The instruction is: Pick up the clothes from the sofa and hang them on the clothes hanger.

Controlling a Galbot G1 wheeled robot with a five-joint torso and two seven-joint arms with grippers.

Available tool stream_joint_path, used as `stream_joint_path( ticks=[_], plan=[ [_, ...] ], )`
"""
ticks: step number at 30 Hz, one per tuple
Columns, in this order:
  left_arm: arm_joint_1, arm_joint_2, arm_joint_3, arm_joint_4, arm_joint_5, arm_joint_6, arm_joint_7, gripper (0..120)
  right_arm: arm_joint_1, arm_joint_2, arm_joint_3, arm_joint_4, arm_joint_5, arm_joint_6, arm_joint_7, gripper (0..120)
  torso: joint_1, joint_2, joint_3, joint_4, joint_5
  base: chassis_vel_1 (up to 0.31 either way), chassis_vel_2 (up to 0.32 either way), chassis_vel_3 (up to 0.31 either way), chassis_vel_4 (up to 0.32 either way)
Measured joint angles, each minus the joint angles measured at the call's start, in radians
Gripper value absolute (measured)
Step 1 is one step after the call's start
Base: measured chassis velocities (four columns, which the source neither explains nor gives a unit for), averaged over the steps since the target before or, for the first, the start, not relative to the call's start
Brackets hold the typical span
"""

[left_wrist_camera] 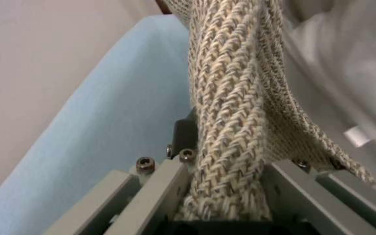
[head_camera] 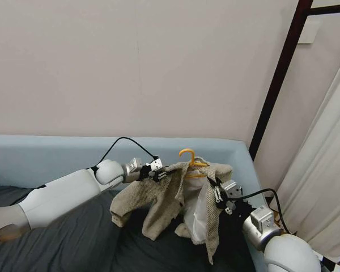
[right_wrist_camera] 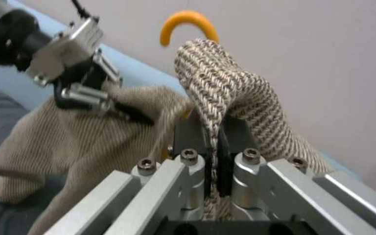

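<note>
A beige knitted jacket [head_camera: 158, 204] with a white lining hangs on an orange hanger [head_camera: 188, 154], lifted above the dark sofa seat [head_camera: 73, 243]. My left gripper [head_camera: 158, 171] is shut on the jacket's left shoulder; the thick knit [left_wrist_camera: 230, 122] runs between its fingers [left_wrist_camera: 152, 191]. My right gripper [head_camera: 217, 190] is shut on the right front edge below the shoulder, where the knit [right_wrist_camera: 240, 98] folds down between its pads [right_wrist_camera: 222, 156]. The orange hook [right_wrist_camera: 186, 22] rises behind that fold, and the left gripper [right_wrist_camera: 119, 108] shows farther off.
A light blue sofa back [head_camera: 45, 153] runs along the plain wall. A dark vertical rack pole [head_camera: 277, 79] stands at the right, with a pale curtain [head_camera: 323, 181] beside it. A black cable [head_camera: 124, 141] loops over my left wrist.
</note>
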Motion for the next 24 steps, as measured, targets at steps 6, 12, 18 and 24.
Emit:
stream_joint_path(
  ticks=[6, 12, 18, 24],
  plan=[
    [0.011, 0.01, -0.001, -0.015, 0.008, 0.009, -0.008, 2, 0.144, -0.021, -0.076, 0.02, 0.022, 0.011, -0.051, 0, 0.0, 0.0, 0.0, 0.0008, -0.0003, 0.0, 0.0, 0.0, 0.0],
    [0.014, -0.004, -0.022, 0.006, -0.035, 0.029, -0.041, 1, 0.113, -0.027, -0.098, 0.056, -0.023, 0.027, -0.092, 0, 0.0, 0.0, 0.0, 0.0003, -0.0002, 0.0, 0.0, 0.0, 0.0],
    [0.002, -0.013, -0.057, 0.007, -0.1, 0.05, -0.077, 0, 0.004, -0.036, -0.086, 0.028, -0.142, 0.054, -0.132, 0, 0.0, 0.0, 0.0, 0.0, 0.0, 0.0, 0.0, 0.0, 0.0],
    [0.007, -0.002, -0.09, -0.046, -0.142, 0.064, -0.099, 0, 0.001, 0.001, -0.081, -0.081, -0.188, 0.05, -0.092, 0, 0.0, 0.0, 0.0, 0.0002, 0.0, 0.0, 0.0, 0.0, 0.0]
  ],
)
